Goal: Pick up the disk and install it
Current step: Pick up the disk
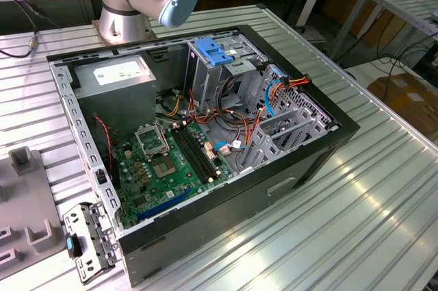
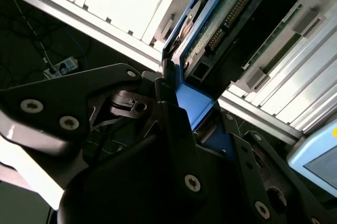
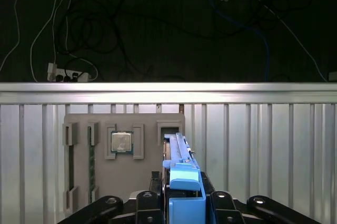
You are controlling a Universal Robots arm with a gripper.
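The disk stands on edge over the grey fixture plate, its blue plastic rail facing the camera. My gripper is shut on it, with black fingers pressed against both sides of the rail. The second wrist view shows the disk's green circuit-board underside and the blue rail clamped in the gripper. I cannot tell whether the disk still touches the fixture.
The open computer case lies on the slatted aluminium table, with a blue latch piece on its drive bay, a grey power-supply box and a green motherboard. A processor chip sits in the fixture. The arm's base stands behind the case.
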